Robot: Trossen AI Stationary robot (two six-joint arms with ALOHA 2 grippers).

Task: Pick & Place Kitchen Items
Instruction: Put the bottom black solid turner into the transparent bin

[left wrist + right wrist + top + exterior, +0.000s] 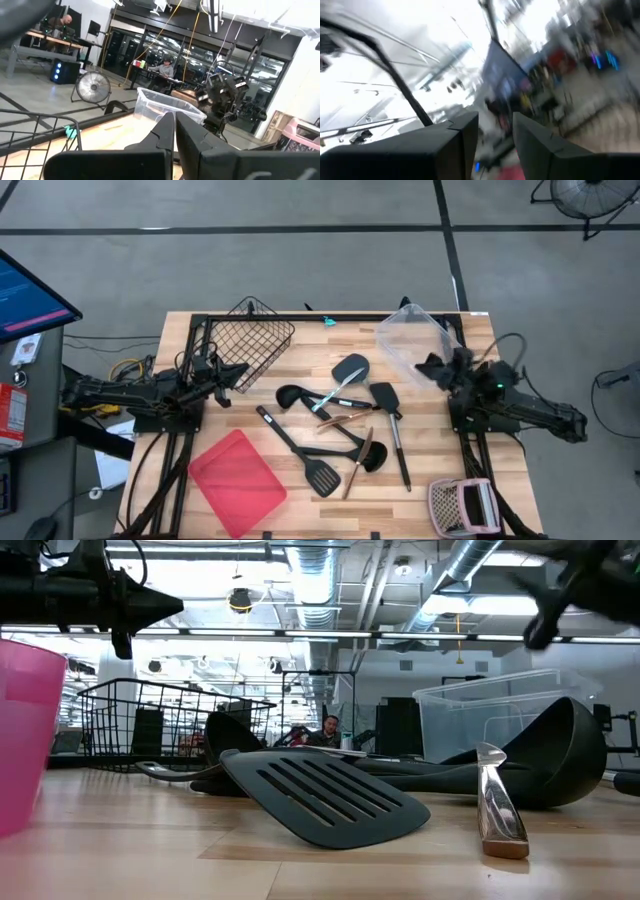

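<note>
High view: utensils (340,430) lie mid-table between both arms; right gripper (432,367), jaws parted and empty, nearer; left gripper (238,375) closed, empty.

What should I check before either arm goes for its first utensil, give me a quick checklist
1. Left gripper empty: ok, fingers shut together, nothing between them, by the wire basket.
2. Right gripper empty: ok, fingers stand apart with nothing between; it sits at the clear plastic bin.
3. Utensils reachable: ok, the pile lies mid-table between both arms.
4. Single item free to grasp: not ok for most, the ladles and spoons overlap; the slotted turner and the black spatula have freer handles.
5. Red tray bare: ok.
6. Bin contents: none seen.
</note>
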